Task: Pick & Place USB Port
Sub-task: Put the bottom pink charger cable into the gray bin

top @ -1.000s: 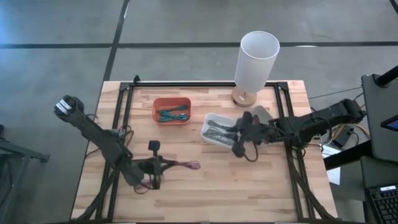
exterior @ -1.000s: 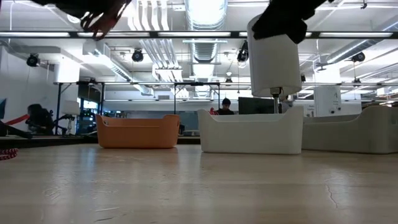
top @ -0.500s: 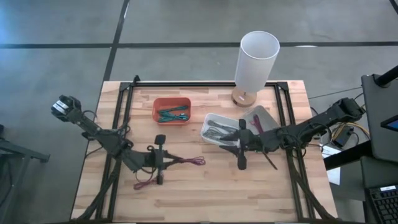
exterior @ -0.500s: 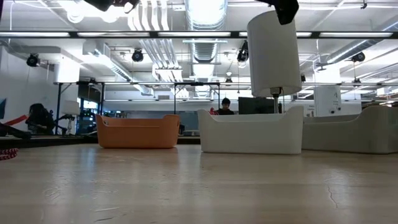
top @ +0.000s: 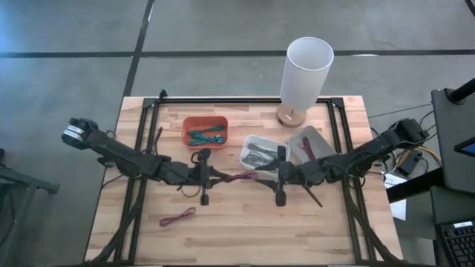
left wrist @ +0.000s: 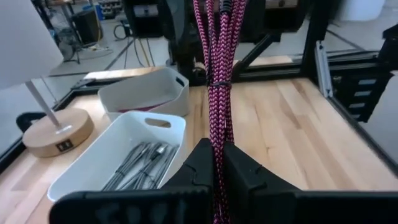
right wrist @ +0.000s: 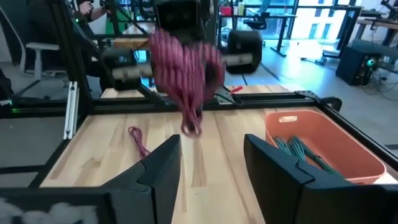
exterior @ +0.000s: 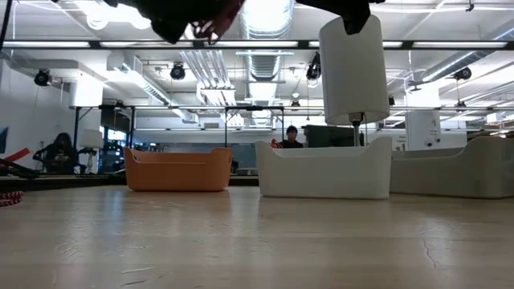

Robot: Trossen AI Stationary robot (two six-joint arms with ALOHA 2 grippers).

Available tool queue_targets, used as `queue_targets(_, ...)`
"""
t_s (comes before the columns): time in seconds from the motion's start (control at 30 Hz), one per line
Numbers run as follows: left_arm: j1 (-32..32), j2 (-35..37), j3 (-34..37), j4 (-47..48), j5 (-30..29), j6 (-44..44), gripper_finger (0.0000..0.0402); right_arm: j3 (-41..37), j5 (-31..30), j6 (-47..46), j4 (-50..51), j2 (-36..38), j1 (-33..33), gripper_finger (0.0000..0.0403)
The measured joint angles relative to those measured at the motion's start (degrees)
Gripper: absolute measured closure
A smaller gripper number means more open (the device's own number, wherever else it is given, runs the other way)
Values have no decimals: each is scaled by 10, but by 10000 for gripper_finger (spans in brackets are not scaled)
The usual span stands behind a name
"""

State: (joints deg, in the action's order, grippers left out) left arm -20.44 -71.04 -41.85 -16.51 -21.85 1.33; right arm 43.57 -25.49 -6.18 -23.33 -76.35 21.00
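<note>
A coiled magenta braided cable is lifted over the table's middle, held by my left gripper; it also shows in the left wrist view and the right wrist view. My right gripper is open and faces the coil from the table's right, a short gap away, fingers apart. A second magenta cable lies flat on the table nearer the near edge. Both grippers only show at the top edge of the low view. My left gripper pinches the magenta cable coil between its two fingers at one end of the bundle, several strands together. The fingers come level from the table's left, lying along the coil. The coil is lifted clear and sticks out past the fingertips toward the right gripper.
An orange bin with green cables, a white bin with grey cables and a grey bin stand toward the far side. A white lamp stands at the far edge. Black frame rails run along the table's left, right and far sides.
My left gripper has carried the magenta coil toward the right and far side, to the table's middle; the second magenta cable stayed on the table. My right gripper has moved left from over the white bin toward the coil.
</note>
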Motion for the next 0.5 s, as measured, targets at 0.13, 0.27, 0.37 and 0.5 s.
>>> queue_targets(0.13,14,-33,0,-34,3,0,389,0,0,0,-10,-6,0,227)
queue_targets(0.27,25,-63,0,-71,6,-2,389,0,0,-1,-13,-3,0,227)
queue_targets(0.37,34,-81,-6,-82,20,-2,389,0,0,4,-21,-2,0,226)
queue_targets(0.5,44,-101,-20,-87,29,-2,390,0,0,11,-25,-3,0,226)
